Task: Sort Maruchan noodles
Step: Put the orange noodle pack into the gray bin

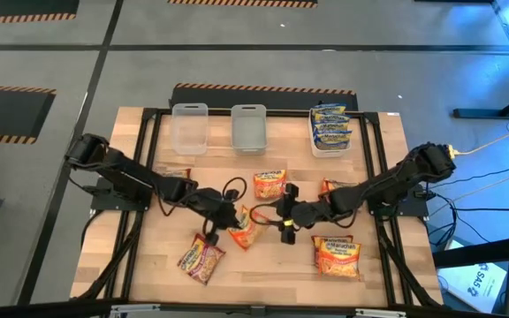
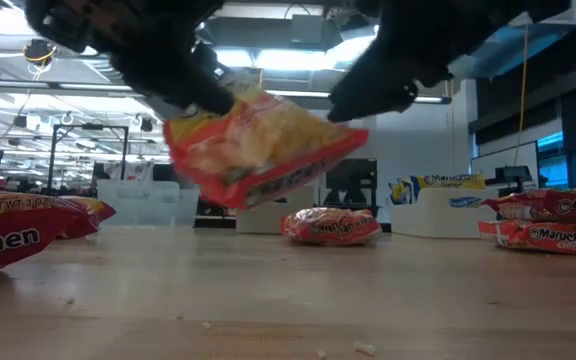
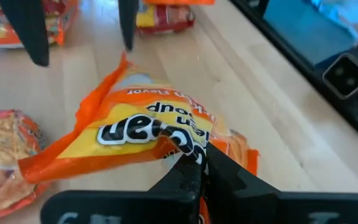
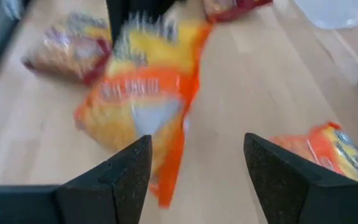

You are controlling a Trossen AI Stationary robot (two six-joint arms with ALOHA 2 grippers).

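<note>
Pinching one edge of an orange noodle packet (image 1: pixel 244 234), the left gripper (image 1: pixel 228 218) sits near the table's middle, its fingers (image 3: pixel 194 180) shut tight on the crinkled plastic. In the low view the packet (image 2: pixel 258 148) hangs tilted, clear of the wooden table (image 1: pixel 272 265). The left wrist view shows it (image 3: pixel 148 127) drooping away from the fingers, printed side up.

At three o'clock from the left gripper, the right gripper (image 1: pixel 287 225) faces it with its jaws spread wide and nothing between them; the hanging packet (image 4: pixel 143 99) shows beyond its left finger in the right wrist view, without touching it.

Around them lie other packets. A red-brown one (image 1: pixel 201 258) rests at seven o'clock from the held packet. An orange one (image 1: pixel 269 184) lies at twelve o'clock from the right gripper. Two more orange packets (image 1: pixel 337 254) lie overlapped at four o'clock from the right gripper, and another (image 1: pixel 332 187) shows partly under the right arm.

Along the table's twelve o'clock edge stand three clear tubs: the left one (image 1: pixel 190 128) and the middle one (image 1: pixel 248 126) hold nothing I can see, while the right tub (image 1: pixel 331 148) holds blue-and-yellow packets (image 1: pixel 331 126).
</note>
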